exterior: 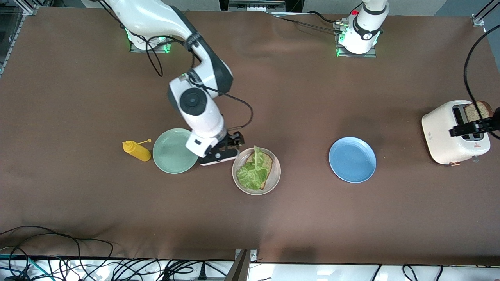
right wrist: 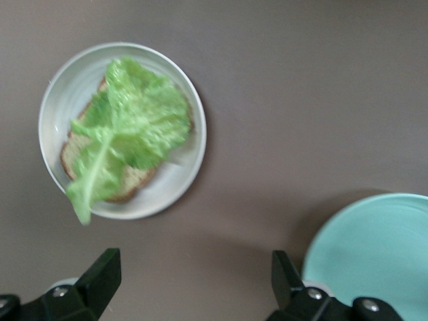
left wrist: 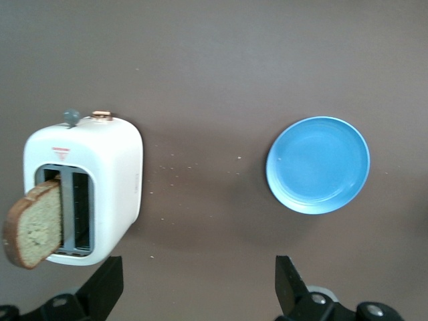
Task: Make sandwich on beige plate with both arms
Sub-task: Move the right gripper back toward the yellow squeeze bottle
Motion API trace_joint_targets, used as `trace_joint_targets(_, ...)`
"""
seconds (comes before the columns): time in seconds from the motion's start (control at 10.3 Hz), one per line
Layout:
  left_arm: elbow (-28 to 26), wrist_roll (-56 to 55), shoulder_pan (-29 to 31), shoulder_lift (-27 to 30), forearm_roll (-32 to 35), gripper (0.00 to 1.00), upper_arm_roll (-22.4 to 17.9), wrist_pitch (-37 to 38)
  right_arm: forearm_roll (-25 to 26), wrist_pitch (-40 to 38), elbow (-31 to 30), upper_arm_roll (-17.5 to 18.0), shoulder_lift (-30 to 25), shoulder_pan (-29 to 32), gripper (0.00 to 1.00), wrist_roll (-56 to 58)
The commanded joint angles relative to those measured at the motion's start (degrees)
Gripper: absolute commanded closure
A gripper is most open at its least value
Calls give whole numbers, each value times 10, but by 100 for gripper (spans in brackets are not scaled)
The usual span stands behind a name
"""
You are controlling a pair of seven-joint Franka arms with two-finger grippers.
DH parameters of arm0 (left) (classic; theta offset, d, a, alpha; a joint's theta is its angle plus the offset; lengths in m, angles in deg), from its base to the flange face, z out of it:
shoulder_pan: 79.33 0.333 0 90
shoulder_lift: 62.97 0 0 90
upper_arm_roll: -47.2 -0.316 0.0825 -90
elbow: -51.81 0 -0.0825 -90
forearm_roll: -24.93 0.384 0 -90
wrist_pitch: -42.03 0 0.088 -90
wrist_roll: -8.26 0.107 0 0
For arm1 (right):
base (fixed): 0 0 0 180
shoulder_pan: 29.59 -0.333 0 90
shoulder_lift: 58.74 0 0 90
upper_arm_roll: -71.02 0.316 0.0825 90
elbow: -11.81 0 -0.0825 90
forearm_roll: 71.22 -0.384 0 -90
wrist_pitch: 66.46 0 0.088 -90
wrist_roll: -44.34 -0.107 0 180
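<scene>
On the beige plate [exterior: 275, 171] [right wrist: 177, 177] lies one brown bread slice [exterior: 267, 160] [right wrist: 130, 182] with a ruffled green lettuce leaf [exterior: 253, 171] [right wrist: 134, 124] on top. A second bread slice [exterior: 479, 110] [left wrist: 33, 224] stands up out of a slot of the cream toaster [exterior: 445, 134] [left wrist: 114, 174] at the left arm's end of the table. My left gripper [exterior: 470, 128] [left wrist: 198, 287] hangs open and empty over the toaster. My right gripper [exterior: 233, 141] [right wrist: 197, 284] is open and empty, low over the cloth between the beige plate and the mint-green plate [exterior: 174, 150] [right wrist: 374, 254].
A blue plate [exterior: 352, 159] [left wrist: 317, 164] sits between the beige plate and the toaster. A yellow squeeze bottle [exterior: 136, 150] lies beside the mint-green plate, toward the right arm's end. Cables run along the table edge nearest the front camera.
</scene>
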Motion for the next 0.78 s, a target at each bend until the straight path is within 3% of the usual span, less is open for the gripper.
trace_joint_targets(0.0,-7,23,29,4,31,2,5,2,-10,-56,-86,12,-96,37,0,74)
trace_joint_targets(0.19,-12,25,31,-5,100,2,8,1,-10,-93,-135,12,-159,78,0,146)
trace_joint_targets(0.39,-12,52,57,-22,104,2,6,-9,-11,-119,-179,41,-216,149,0,221)
trace_joint_targets(0.68,-12,114,88,-37,102,1,6,-38,-10,-170,-194,83,-265,248,0,339)
